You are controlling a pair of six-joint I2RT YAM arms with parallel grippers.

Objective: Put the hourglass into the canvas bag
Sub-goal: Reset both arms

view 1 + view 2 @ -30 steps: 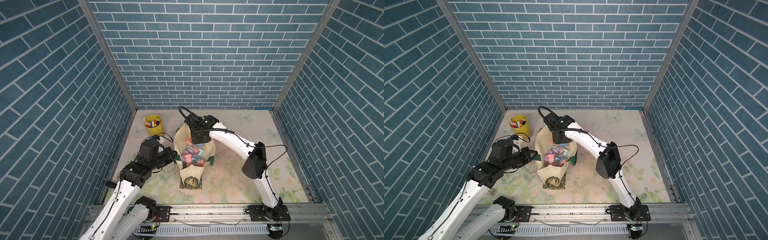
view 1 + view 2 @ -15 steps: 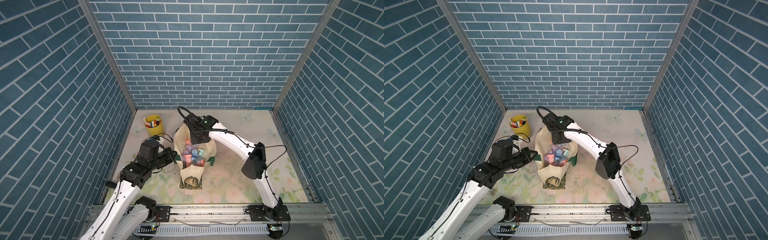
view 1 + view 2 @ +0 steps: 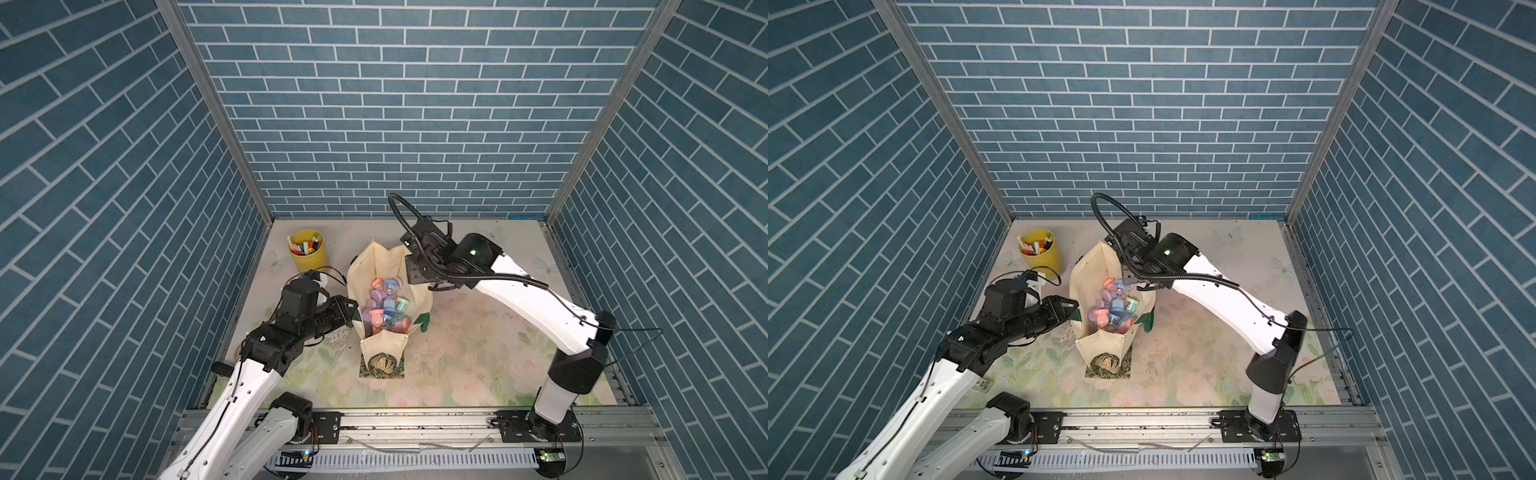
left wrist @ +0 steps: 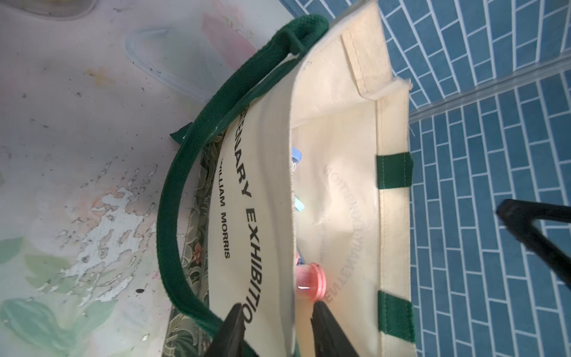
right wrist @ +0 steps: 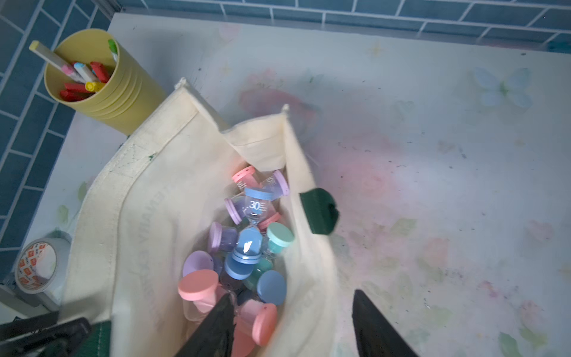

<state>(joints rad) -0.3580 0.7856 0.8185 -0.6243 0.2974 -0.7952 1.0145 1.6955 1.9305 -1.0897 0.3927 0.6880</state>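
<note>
Since a second ago both claws have been opened. From the right claw point(image 5: 293, 293), the nearer one, the blue hourglass point(image 3: 390, 287) is seen just lower left in a top view. It lies inside the canvas bag point(image 3: 363, 266), lengthwise up-down. The left claw point(image 4: 278, 306) is spread astride the bag's rim.

The desk point(image 3: 478, 332), covered in a faded, scuffed flower print, carries a cream canvas bag point(image 3: 382, 345) standing open near its middle. A yellow cup point(image 3: 307, 259) of markers stands near the bag, toward a back corner. A roll of tape point(image 5: 37, 265) sits at the desk's left edge.
</note>
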